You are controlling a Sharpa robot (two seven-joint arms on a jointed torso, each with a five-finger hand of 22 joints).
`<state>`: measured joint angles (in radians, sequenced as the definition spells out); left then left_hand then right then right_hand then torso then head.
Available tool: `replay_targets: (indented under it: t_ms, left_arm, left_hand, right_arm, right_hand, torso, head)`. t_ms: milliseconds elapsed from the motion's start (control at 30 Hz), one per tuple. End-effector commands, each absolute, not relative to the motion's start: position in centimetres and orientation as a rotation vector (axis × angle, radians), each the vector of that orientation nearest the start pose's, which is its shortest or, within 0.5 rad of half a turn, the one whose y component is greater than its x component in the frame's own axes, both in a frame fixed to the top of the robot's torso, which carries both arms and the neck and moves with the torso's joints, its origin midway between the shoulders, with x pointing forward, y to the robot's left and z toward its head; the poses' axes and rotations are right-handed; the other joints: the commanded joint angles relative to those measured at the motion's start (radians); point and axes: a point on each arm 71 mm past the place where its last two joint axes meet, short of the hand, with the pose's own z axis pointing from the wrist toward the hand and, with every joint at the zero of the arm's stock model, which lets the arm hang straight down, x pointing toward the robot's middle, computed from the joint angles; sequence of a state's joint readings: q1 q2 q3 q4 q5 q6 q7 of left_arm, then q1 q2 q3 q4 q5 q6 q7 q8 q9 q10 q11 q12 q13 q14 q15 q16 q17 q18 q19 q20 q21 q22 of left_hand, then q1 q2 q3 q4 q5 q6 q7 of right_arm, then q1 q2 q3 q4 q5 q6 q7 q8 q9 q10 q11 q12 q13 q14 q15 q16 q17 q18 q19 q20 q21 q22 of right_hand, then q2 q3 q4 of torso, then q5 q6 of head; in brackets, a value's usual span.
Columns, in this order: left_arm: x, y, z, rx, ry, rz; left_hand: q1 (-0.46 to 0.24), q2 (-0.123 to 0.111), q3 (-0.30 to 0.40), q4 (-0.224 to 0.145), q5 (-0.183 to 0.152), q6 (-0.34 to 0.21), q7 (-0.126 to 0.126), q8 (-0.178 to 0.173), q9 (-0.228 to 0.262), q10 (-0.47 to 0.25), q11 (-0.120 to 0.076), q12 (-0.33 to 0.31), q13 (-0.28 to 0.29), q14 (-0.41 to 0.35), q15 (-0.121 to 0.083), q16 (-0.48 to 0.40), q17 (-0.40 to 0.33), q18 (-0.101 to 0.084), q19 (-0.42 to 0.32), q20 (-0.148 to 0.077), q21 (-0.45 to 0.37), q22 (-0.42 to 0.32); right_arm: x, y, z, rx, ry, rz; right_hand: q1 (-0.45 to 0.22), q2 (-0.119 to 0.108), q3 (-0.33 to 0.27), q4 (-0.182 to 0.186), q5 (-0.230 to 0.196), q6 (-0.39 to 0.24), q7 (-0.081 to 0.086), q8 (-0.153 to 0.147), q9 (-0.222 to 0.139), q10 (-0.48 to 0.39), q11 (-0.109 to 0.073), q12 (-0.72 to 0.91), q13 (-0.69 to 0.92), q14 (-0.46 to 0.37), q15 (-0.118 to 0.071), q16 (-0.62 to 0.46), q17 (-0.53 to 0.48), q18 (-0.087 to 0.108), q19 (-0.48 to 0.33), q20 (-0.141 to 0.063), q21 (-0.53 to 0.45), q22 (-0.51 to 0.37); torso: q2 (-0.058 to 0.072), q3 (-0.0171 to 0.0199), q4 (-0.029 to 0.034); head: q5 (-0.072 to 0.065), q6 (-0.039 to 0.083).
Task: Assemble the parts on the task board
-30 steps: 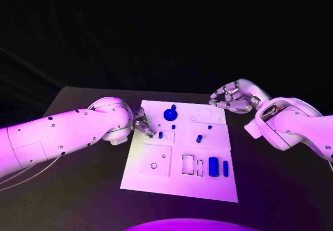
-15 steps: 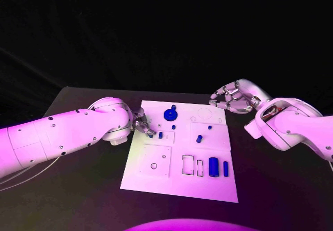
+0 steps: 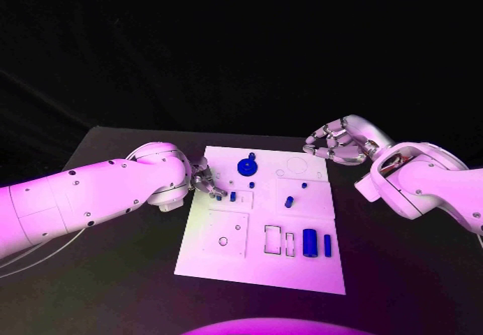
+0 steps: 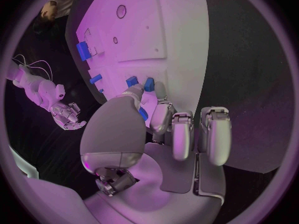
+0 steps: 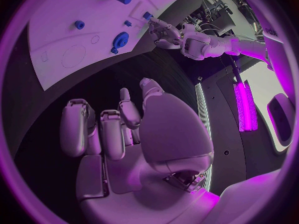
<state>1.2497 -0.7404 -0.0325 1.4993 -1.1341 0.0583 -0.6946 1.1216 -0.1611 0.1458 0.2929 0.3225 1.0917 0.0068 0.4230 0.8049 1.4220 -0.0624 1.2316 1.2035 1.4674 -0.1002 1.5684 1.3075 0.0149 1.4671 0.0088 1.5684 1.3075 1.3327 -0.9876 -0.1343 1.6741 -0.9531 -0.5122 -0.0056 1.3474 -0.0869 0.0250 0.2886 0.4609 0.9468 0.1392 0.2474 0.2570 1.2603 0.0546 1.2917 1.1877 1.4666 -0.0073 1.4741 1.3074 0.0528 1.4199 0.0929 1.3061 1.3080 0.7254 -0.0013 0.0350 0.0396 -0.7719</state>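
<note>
The white task board [image 3: 216,248] lies mid-table. My left hand [image 3: 204,180] sits at its left edge, over a square recess. In the left wrist view a small blue part [image 4: 142,113] on the board shows through the gap between this hand's [image 4: 165,129] thumb and a finger. Two small blue parts [image 3: 232,196] stand just beyond the fingertips. A round blue part [image 3: 246,166] stands near the board's far edge. My right hand [image 3: 337,143] hovers off the far right corner, fingers curled in and holding nothing; its curled fingers [image 5: 102,129] also show in the right wrist view.
A blue block [image 3: 310,241] and a thin blue bar [image 3: 327,243] stand by rectangular slots at the board's near right. Small blue pegs [image 3: 289,201] dot the middle. Bare black table [image 3: 111,279] surrounds the board.
My left hand's fingers have shifted very slightly at the board's left edge. The right hand has stayed where it was.
</note>
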Motion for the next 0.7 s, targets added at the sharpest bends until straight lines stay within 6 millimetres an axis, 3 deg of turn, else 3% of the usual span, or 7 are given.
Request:
replay_targets:
  t_ms: [33, 500, 633, 667, 700]
  left_arm:
    - [49.3, 18.5, -19.9, -0.253, 2.215, -0.271]
    - [49.8, 19.0, -18.7, -0.452, 2.064, -0.437]
    - [49.9, 19.0, -18.3, -0.485, 2.003, -0.522]
    - [49.9, 19.0, -18.1, -0.485, 1.99, -0.546]
    - [50.0, 18.8, -18.0, -0.482, 1.966, -0.585]
  left_hand:
    - [-0.012, 0.008, -0.025, 0.001, -0.002, 0.001, 0.003, -0.006, 0.002, -0.004, 0.007, -0.003, -0.006, 0.103, -0.005, 0.002, 0.263, -0.015, 0.104, -0.008, 0.002, 0.263]
    - [-0.03, 0.046, -0.088, 0.0, 0.0, -0.024, 0.013, -0.025, 0.002, -0.036, 0.015, -0.052, -0.056, 0.103, 0.001, 0.002, 0.263, -0.015, 0.104, -0.004, 0.002, 0.263]
    - [0.008, 0.051, -0.099, -0.001, 0.001, -0.076, 0.038, -0.063, -0.018, -0.105, 0.037, -0.151, -0.154, 0.103, 0.018, 0.002, 0.263, -0.005, 0.081, 0.006, -0.027, 0.232]
    - [0.025, 0.053, -0.094, -0.004, 0.001, -0.093, 0.046, -0.074, -0.024, -0.143, 0.044, -0.203, -0.205, 0.103, 0.024, 0.002, 0.263, 0.006, 0.055, 0.01, -0.06, 0.197]
    - [0.064, 0.052, -0.086, -0.003, 0.0, -0.123, 0.063, -0.09, -0.039, -0.236, 0.064, -0.324, -0.321, 0.083, 0.038, -0.037, 0.221, 0.022, 0.015, 0.022, -0.111, 0.145]
  right_arm:
    - [46.8, -23.5, -13.9, 0.285, 1.549, 0.883]
    - [46.9, -23.5, -13.9, 0.284, 1.549, 0.882]
    - [46.9, -23.6, -13.9, 0.285, 1.548, 0.881]
    - [46.9, -23.6, -13.9, 0.286, 1.548, 0.88]
    - [46.9, -23.6, -13.9, 0.286, 1.548, 0.88]
  right_hand:
    - [-0.005, -0.001, -0.007, 0.0, 0.004, -0.006, -0.004, 0.003, 0.001, -0.007, 0.0, -0.004, -0.001, 0.066, -0.01, -0.007, 0.111, 0.011, -0.005, -0.001, -0.004, 0.111]
    - [-0.007, -0.002, -0.009, 0.0, 0.005, -0.006, -0.004, 0.003, 0.001, -0.007, 0.0, -0.004, -0.001, 0.066, -0.01, -0.007, 0.111, 0.011, -0.005, -0.001, -0.004, 0.111]
    - [-0.007, -0.002, -0.009, 0.0, 0.005, -0.006, -0.004, 0.003, 0.001, -0.007, 0.0, -0.004, -0.001, 0.066, -0.01, -0.007, 0.111, 0.011, -0.005, -0.001, -0.004, 0.111]
    - [-0.007, -0.002, -0.009, 0.0, 0.005, -0.006, -0.004, 0.003, 0.001, -0.007, 0.0, -0.004, -0.001, 0.066, -0.01, -0.007, 0.111, 0.011, -0.005, -0.001, -0.004, 0.111]
    - [-0.007, -0.002, -0.009, 0.0, 0.005, -0.006, -0.004, 0.003, 0.001, -0.007, 0.0, -0.004, -0.001, 0.066, -0.01, -0.007, 0.111, 0.011, -0.005, -0.001, -0.004, 0.111]
  torso:
    - [0.0, -0.0005, -0.0002]
    - [0.0, 0.0006, 0.0]
    - [-0.001, 0.0009, 0.001]
    - [-0.001, 0.0008, 0.0012]
    - [-0.001, 0.0008, 0.0013]
  head:
    - [0.0, 0.0]
    - [-0.002, 0.002]
    - [-0.005, 0.003]
    - [-0.006, 0.004]
    - [-0.009, 0.005]
